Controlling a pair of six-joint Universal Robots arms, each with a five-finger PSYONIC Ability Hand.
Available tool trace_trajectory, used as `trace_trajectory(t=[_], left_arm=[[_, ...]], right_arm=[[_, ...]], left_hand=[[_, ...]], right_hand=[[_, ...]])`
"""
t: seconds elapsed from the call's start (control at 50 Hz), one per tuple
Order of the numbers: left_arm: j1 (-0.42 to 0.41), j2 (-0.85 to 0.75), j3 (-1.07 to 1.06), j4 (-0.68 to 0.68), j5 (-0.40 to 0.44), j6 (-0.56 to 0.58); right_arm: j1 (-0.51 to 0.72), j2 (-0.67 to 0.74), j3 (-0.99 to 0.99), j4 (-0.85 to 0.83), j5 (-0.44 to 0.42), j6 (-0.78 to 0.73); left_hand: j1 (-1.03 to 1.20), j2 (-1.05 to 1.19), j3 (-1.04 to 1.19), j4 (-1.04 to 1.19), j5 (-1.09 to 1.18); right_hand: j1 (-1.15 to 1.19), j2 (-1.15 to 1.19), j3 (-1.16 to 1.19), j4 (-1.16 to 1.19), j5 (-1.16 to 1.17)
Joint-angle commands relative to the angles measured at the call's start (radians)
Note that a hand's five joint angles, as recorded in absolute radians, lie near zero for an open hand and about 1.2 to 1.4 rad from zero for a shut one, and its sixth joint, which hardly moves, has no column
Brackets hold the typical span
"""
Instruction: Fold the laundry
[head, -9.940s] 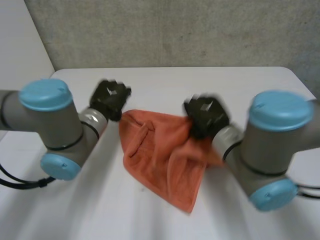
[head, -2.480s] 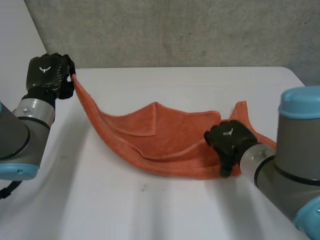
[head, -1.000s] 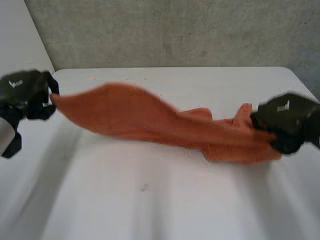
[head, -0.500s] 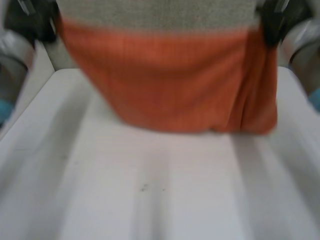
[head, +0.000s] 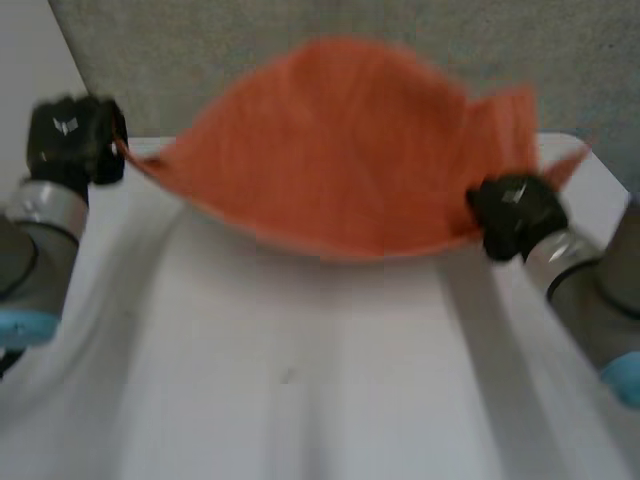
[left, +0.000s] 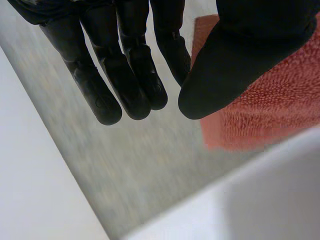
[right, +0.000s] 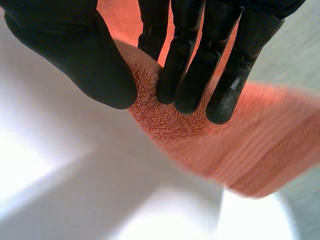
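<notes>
Towel: orange towel (head: 340, 150) off the white table (head: 300, 400), billowing in an arch above the table's far edge, held between both hands.
Left hand: left hand (head: 72, 140) over the table's far left corner, pinching a towel corner between thumb and fingers.
Right hand: right hand (head: 512, 212) towards the far right corner, clamped on the towel's edge.
Around: grey wall (head: 150, 60) behind, partly hidden by the towel.
Views: the head view gives the whole arch; the right wrist view gives the fingertips (right: 187, 97) pressed into looped pile.
</notes>
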Motion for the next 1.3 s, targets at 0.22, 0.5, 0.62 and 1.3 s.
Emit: trace_trajectory(t=[0.22,0.5,0.62,1.3], left_arm=[[0.089,0.017,-0.215,0.041,0.055,0.002],[0.098,0.072,-0.221,0.004,0.078,-0.038],[0.100,0.075,-0.221,0.003,0.078,-0.052],[0.092,0.068,-0.218,0.001,0.078,-0.050]], right_arm=[[0.027,-0.055,0.125,0.049,-0.003,0.012],[-0.216,-0.127,0.140,0.090,-0.187,0.014],[-0.328,-0.126,0.111,0.138,-0.276,0.000],[-0.507,0.061,0.206,0.040,-0.513,-0.112]], left_hand=[[0.270,0.197,0.201,0.201,0.246],[0.270,0.197,0.201,0.201,0.246],[0.270,0.197,0.201,0.201,0.246],[0.270,0.197,0.201,0.201,0.246]], right_hand=[[-0.247,-0.447,-0.454,-0.462,-0.428],[-0.358,-0.558,-0.565,-0.573,-0.539],[-0.520,-0.720,-0.727,-0.735,-0.701],[-0.470,-0.670,-0.677,-0.686,-0.652]])
